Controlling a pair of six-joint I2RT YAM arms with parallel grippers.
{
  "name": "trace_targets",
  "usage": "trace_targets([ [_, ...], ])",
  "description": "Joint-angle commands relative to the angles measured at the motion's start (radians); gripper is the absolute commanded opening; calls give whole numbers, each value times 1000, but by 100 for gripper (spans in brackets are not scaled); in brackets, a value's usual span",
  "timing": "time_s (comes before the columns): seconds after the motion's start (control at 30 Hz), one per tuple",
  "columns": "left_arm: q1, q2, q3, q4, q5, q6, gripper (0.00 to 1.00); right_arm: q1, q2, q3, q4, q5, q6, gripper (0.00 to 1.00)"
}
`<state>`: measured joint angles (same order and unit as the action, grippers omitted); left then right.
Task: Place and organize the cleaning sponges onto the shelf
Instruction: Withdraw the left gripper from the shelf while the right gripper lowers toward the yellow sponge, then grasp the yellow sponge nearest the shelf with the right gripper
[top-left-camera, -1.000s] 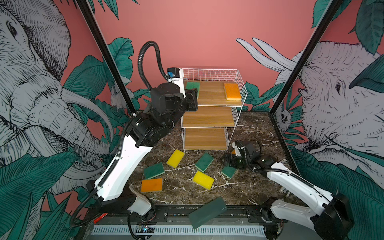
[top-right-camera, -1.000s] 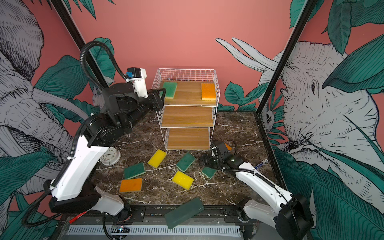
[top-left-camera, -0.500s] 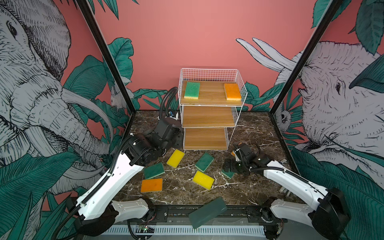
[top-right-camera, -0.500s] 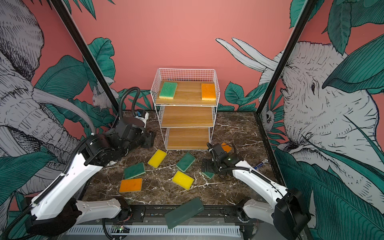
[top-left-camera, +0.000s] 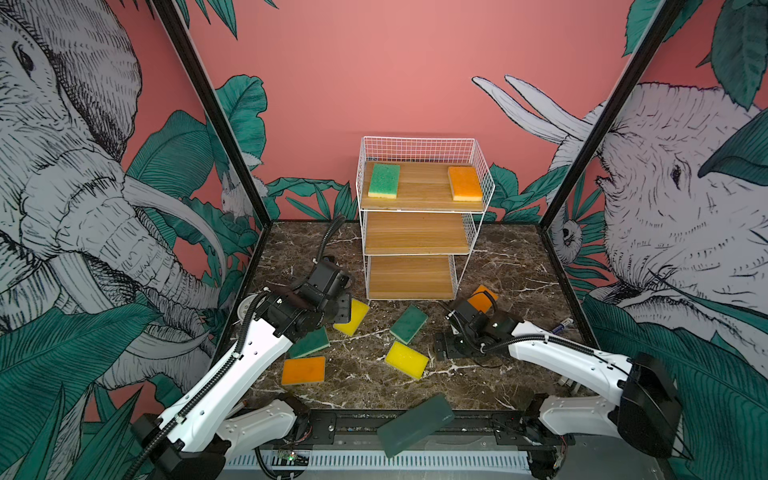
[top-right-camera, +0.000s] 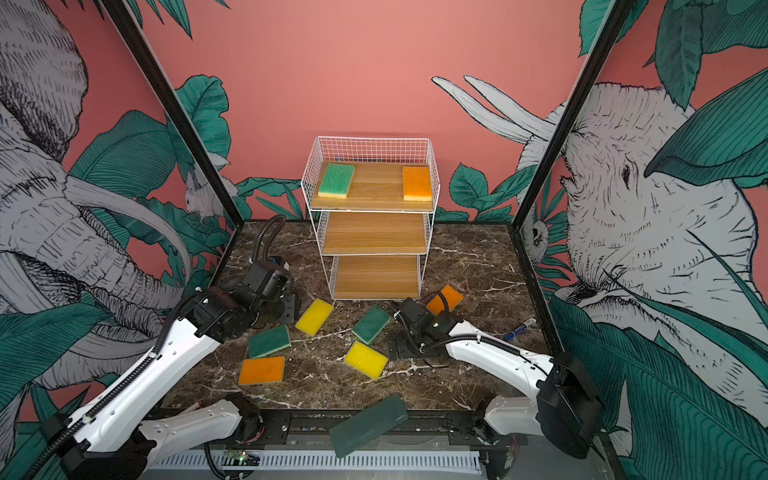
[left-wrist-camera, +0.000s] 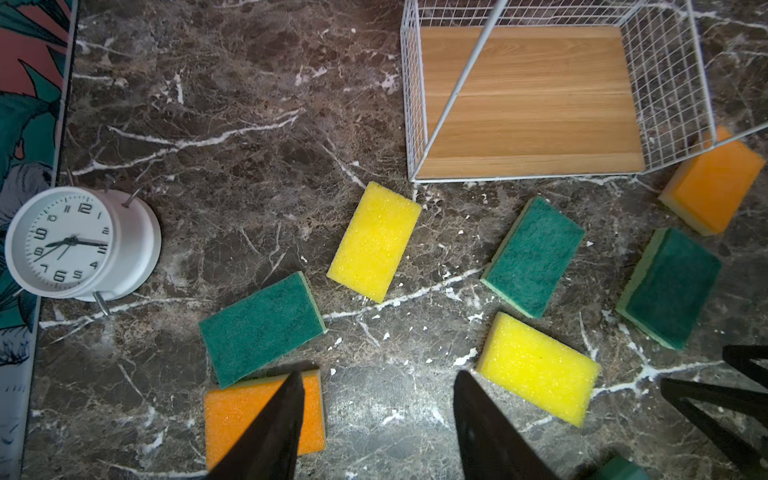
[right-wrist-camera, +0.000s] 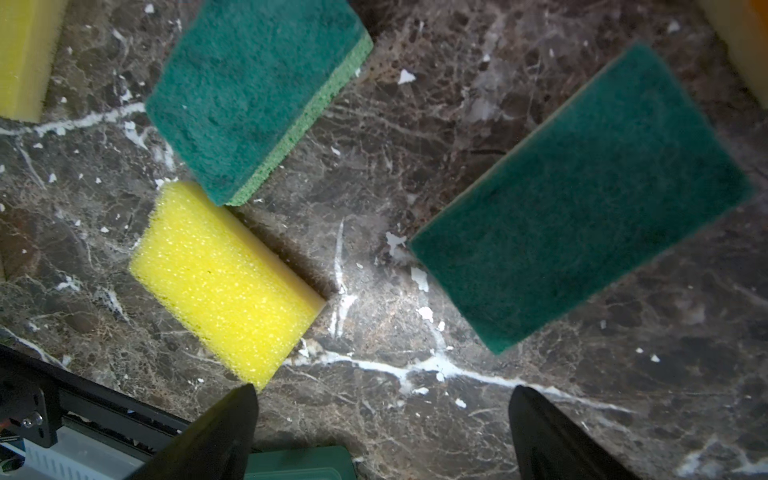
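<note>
L arm (top-left-camera: 249, 353), white shell w/ black joints: runs from near-left base twd far-centre, elbow bent, wrist low. Black parallel L gripper (top-left-camera: 343, 309) tipped down; jaws partway apart, black fingers (left-wrist-camera: 270, 428) not touching. R arm (top-left-camera: 552, 353), same build: stretched from near-right base twd centre, low. Black R gripper (top-left-camera: 446, 348) pointing down, jaws wide, fingers (right-wrist-camera: 216, 436) well apart.

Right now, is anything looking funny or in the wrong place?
Yes. A white alarm clock lies at the left edge of the table, though it is no cleaning thing. A big dark green slab sits crooked, poking over the front edge.
</note>
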<state>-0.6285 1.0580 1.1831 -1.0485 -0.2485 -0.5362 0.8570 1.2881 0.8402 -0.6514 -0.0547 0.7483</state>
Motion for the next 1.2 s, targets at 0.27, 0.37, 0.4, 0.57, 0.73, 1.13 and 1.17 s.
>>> trace_targets([
  [0.27, 162, -56, -140, 172, 268, -59, 59, 104, 96, 63, 85, 25, -302, 99],
  [0.37, 162, -69, -153, 171, 261, -63, 60, 136, 114, 59, 119, 12, -366, 99],
  [0.4, 162, -75, -158, 171, 257, -69, 60, 143, 125, 59, 131, -5, -385, 99],
  [0.57, 162, -115, -184, 168, 247, -82, 60, 164, 184, 71, 136, -46, -440, 99],
  [0.73, 163, -123, -185, 162, 236, -82, 61, 180, 210, 59, 137, -27, -485, 99],
  [1.13, 162, -74, -145, 156, 237, -85, 60, 230, 196, -30, 291, -41, -531, 99],
  [1.17, 162, -78, -143, 155, 234, -90, 60, 230, 179, -53, 322, -36, -527, 99],
])
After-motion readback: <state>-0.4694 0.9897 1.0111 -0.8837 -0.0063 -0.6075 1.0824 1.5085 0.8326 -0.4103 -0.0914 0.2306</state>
